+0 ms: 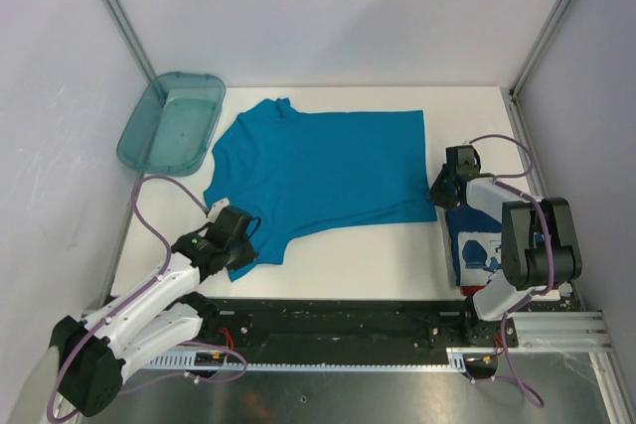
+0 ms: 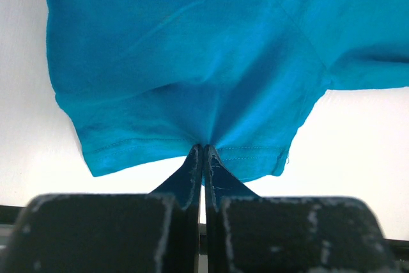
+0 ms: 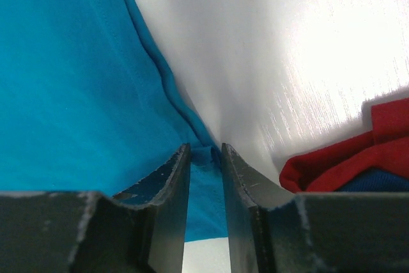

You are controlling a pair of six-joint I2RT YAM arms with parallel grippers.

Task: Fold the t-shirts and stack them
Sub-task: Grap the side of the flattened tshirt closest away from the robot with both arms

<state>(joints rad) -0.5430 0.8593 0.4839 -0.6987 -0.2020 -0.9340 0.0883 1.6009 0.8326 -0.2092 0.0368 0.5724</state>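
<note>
White tabletop point(image 1: 348, 257) runs from the near edge out to pale grey walls point(image 1: 348, 7), framed by metal posts at the far corners. Along the near edge lies a black rail point(image 1: 338, 320), with both arm bases bolted to it.

Closest in, on the left, the left gripper point(image 1: 243, 235) reaches low over the table. Its jaws are clenched tight on the hem of the short sleeve of the teal t-shirt point(image 1: 318, 171). In the left wrist view the fingertips point(image 2: 192, 167) meet with no gap, and the cloth gathers into creases that fan out from the pinch.

On the right, the dark blue t-shirt point(image 1: 475, 250) lies folded near the table's right edge, partly under the right arm, with a white print showing on top. Its red edge shows in the right wrist view point(image 3: 339, 164), just beside the gripper.

A little farther out, the right gripper point(image 1: 437, 192) sits at the near right corner of the teal t-shirt. Its jaws stand narrowly apart, closing on the rolled hem, which lies in the gap between the fingertips point(image 3: 179, 167).

Beyond both grippers the teal t-shirt lies spread flat across the middle of the table, collar toward the left and bottom hem toward the right.

Farthest back, at the left corner, a translucent teal bin point(image 1: 149, 136) sits just beside the shirt's shoulder, not touching it.
</note>
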